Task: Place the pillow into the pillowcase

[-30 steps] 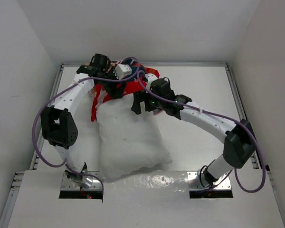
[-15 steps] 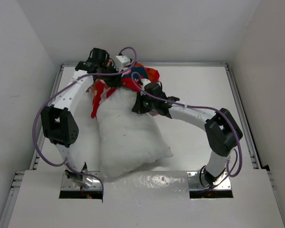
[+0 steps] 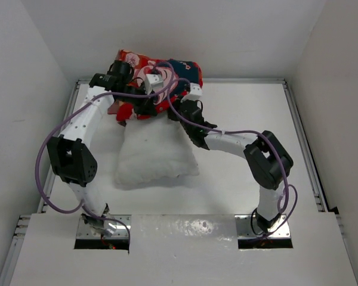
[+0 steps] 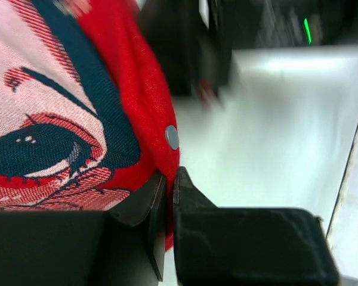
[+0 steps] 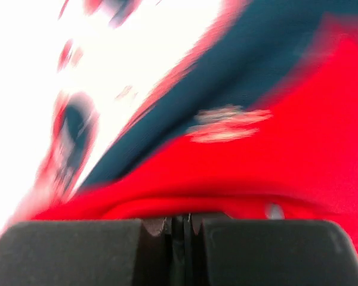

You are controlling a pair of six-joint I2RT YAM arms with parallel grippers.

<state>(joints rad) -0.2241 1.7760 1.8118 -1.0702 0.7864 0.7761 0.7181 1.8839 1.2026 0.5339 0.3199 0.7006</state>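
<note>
The white pillow (image 3: pixel 155 158) lies in the middle of the table, its far end hidden under the arms and the cloth. The red pillowcase (image 3: pixel 144 67) with cartoon faces hangs lifted above that far end, near the back wall. My left gripper (image 3: pixel 143 106) is shut on the pillowcase's red edge (image 4: pixel 158 149), and the left wrist view shows the hem pinched between the fingertips (image 4: pixel 158 189). My right gripper (image 3: pixel 188 102) is shut on the red hem (image 5: pixel 227 205) too. Whether the pillow's end is inside the opening I cannot tell.
White walls close in the table on three sides, the back wall (image 3: pixel 238 42) just behind the raised cloth. A metal rim (image 3: pixel 298 119) runs along the table's sides. Purple cables (image 3: pixel 45 155) loop from both arms.
Both grippers went from open to shut on the pillowcase's edge and lifted it up toward the back wall. The pillow shifted away from the near edge and looks shorter now.
</note>
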